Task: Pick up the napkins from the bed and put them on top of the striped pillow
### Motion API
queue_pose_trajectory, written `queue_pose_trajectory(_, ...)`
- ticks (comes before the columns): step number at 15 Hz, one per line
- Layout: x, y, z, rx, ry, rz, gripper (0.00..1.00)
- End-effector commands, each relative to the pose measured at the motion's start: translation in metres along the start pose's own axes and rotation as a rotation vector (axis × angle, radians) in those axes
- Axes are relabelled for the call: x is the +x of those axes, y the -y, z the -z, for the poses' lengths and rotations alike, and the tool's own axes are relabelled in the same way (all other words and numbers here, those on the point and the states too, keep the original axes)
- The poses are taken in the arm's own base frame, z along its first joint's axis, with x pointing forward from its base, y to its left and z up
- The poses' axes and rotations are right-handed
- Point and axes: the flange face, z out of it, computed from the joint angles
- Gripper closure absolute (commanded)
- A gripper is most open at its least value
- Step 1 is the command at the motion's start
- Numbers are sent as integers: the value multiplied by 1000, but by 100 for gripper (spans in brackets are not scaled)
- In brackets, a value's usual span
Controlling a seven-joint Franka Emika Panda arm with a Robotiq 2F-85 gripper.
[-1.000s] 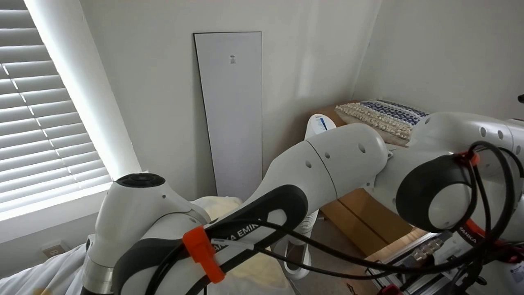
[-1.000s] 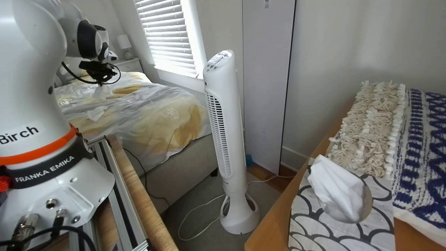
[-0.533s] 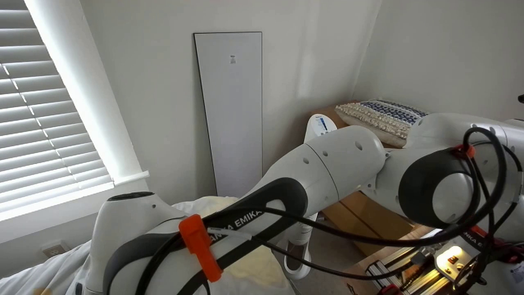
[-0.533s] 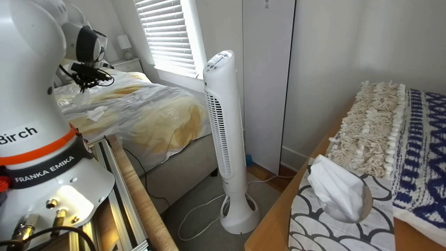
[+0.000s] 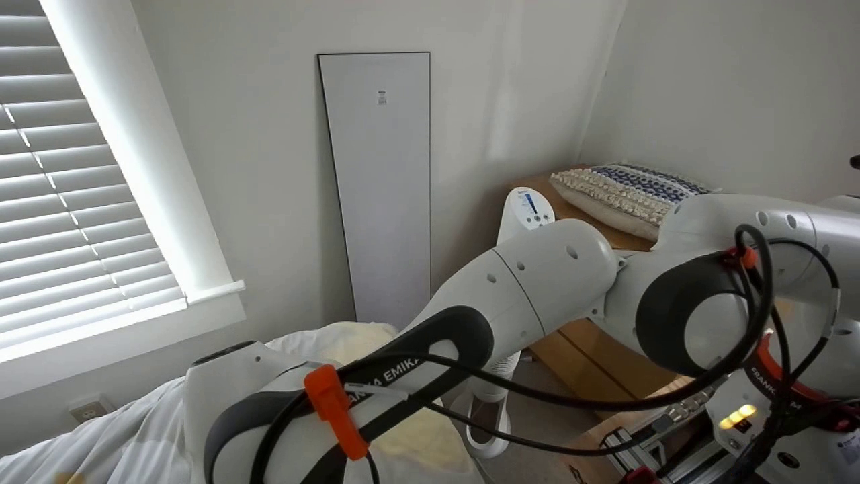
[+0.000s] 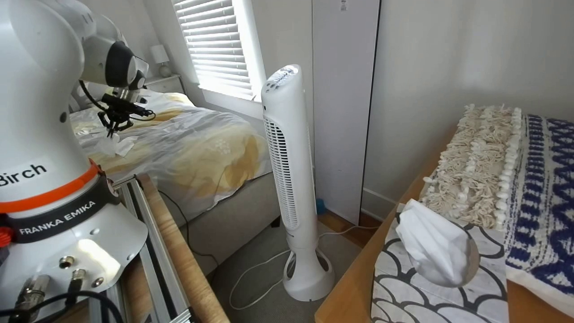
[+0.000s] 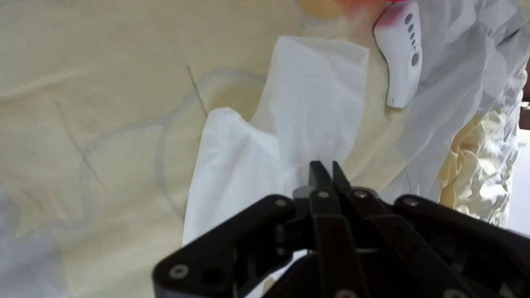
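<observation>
My gripper (image 7: 327, 167) is nearly closed in the wrist view, with a narrow gap between its fingertips. In an exterior view the gripper (image 6: 111, 131) is low over the bed (image 6: 197, 157), with a limp white napkin (image 6: 106, 145) hanging from its fingers. In the wrist view this napkin (image 7: 236, 165) spreads beneath the fingers; its pinched part is hidden. A second napkin (image 7: 321, 87) lies on the bed beside and partly under it, and also shows in an exterior view (image 6: 127, 146). The striped pillow (image 6: 536, 188), tufted beige and blue, lies far off on brown furniture; it also shows in an exterior view (image 5: 631, 195).
A white tower fan (image 6: 287, 179) stands between bed and pillow. A white tissue (image 6: 432, 246) sticks up from a scale-patterned box (image 6: 403, 287) in front of the pillow. A white remote (image 7: 401, 58) lies on the bed. The robot's wooden table edge (image 6: 184, 260) is near the bed.
The gripper first moved left in an exterior view, then came down and slightly right toward the napkin on the bed. The hanging napkin moved along with it.
</observation>
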Motion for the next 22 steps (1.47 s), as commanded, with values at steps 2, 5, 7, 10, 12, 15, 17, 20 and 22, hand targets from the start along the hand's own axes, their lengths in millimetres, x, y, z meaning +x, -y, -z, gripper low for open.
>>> queue_pose_trajectory(2, 0, 0, 4, -38, 14, 23, 60)
queue_pose_trajectory(5, 10, -3, 31, -122, -58, -1, 37)
queue_pose_trajectory(7, 12, -9, 38, -178, -79, -1, 22)
queue_pose_trajectory(10, 11, -18, 22, -201, -78, 19, 1)
queue_pose_trajectory(12, 11, -16, 3, -189, -77, 33, 0)
queue_pose_trajectory(15, 10, -9, -22, -166, -61, 124, 0)
queue_pose_trajectory(17, 8, -8, -12, -161, -39, 88, 0)
queue_pose_trajectory(20, 9, -6, -17, -170, -40, 108, 0)
queue_pose_trajectory(22, 10, -6, -13, -172, -46, 110, 0)
